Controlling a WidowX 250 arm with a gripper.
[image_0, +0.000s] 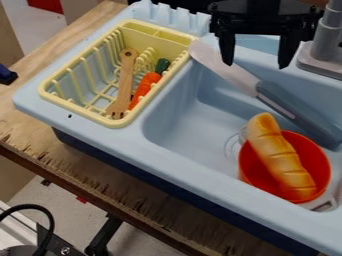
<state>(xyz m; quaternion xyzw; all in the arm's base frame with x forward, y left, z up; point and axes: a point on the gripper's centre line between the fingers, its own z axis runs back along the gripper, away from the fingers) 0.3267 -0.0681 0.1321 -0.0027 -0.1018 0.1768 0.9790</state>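
At the upper right the black gripper (255, 56) hangs over the sink's back part, its two fingers spread wide and open. Just below it lies a toy knife (290, 107) with a grey-blue handle, its pale blade resting over the sink's back left corner. Lower right in the sink, a red bowl (317, 152) holds a toy baguette (275, 152), which leans over the rim. The yellow dish rack (50, 95) on the left contains a wooden fork (125, 85) and an orange carrot (144, 89) with a green top.
The light-blue sink (180, 159) stands on a wooden table (110, 190) with a rough front edge. A grey faucet (327, 47) rises at the right, beside the gripper. A black cable (45, 212) curves at the lower left, off the table.
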